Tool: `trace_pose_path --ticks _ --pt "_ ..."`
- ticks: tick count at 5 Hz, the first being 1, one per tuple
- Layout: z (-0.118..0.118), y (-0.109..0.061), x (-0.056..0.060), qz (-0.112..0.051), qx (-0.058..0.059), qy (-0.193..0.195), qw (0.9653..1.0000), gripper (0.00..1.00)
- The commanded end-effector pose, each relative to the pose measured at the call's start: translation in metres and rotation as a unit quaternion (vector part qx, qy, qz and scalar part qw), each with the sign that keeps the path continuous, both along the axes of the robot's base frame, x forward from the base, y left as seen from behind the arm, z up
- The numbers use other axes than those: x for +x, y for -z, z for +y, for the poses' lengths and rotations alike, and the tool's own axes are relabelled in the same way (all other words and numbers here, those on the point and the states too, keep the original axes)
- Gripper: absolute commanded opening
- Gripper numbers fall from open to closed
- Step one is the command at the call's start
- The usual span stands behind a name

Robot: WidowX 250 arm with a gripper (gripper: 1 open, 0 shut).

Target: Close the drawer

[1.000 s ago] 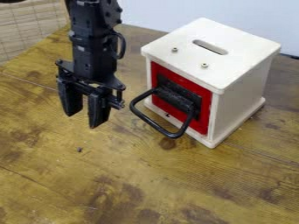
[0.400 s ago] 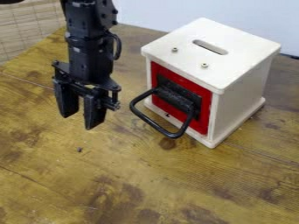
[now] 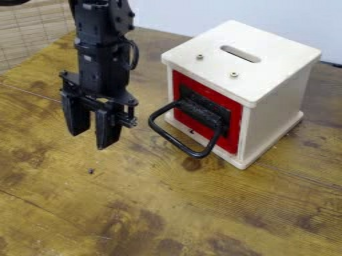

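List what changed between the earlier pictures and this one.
The black robot gripper drifted slightly to the left in the image, away from the white cube box, over the first part of the last second; since then it has not visibly moved. It took hold of nothing. The red drawer front with its black loop handle and the wooden table stayed as they were.
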State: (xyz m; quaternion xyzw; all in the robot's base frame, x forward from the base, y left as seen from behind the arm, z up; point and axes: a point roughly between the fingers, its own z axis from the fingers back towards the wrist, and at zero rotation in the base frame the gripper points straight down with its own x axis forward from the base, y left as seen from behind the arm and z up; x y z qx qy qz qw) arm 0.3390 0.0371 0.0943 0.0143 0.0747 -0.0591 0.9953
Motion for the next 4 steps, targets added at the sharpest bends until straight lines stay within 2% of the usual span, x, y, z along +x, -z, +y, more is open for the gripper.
trace_pose_path --ticks 1,4 --pt "0.0063 -0.0111 -0.0013 -0.014 0.001 -0.006 0.9999 1.0" --pt "0.007 -0.0072 -0.0011 -0.009 -0.002 -0.005 0.9999 1.0"
